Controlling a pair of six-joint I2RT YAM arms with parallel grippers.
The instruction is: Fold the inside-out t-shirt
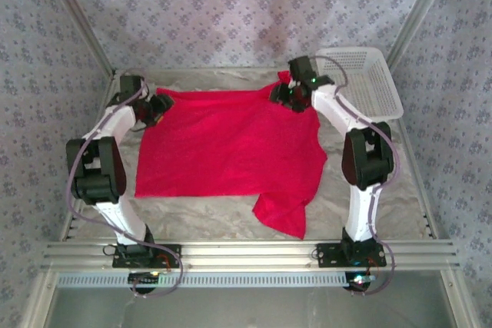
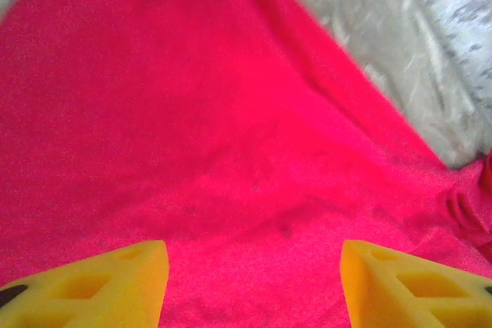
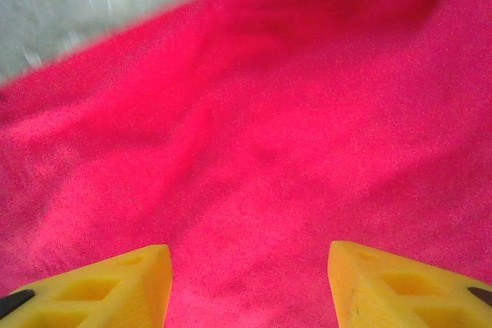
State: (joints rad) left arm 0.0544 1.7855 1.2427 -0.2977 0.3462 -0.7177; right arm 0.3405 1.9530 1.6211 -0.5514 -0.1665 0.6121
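Blue-flowered wallpaper (image 1: pixel 231 5) all round, a crinkled pale sheet (image 1: pixel 200 224) over the table, and the white mesh basket (image 1: pixel 367 82) in the far right corner, which I'll use as my reference.

Okay, the red t-shirt (image 1: pixel 223 144) is spread out to the left of the basket, mostly flat on the sheet. Its far edge runs away from the basket in a fairly straight line. One loose, rumpled flap trails off the corner of the shirt nearer to me than the basket, towards the arm bases.

The right gripper (image 1: pixel 283 95) is just beside the basket, to its left, down over the shirt's far corner on that side. On its wrist camera the yellow fingers (image 3: pixel 400 286) stand clearly apart. Nothing is pinched between them, and red cloth with soft folds lies below.

The left gripper (image 1: pixel 157 109) is well away from the basket, across the whole width of the shirt, over the opposite far corner. On this wrist camera I see two yellow fingertips (image 2: pixel 100 289) spread wide with a bare gap between them. The red fabric under them is smooth, with the pale sheet showing along its edge. I can just make out a small ruck of cloth at the right of that view, but it's too blurred to name.

Both jaws are parted and neither has hold of the shirt.
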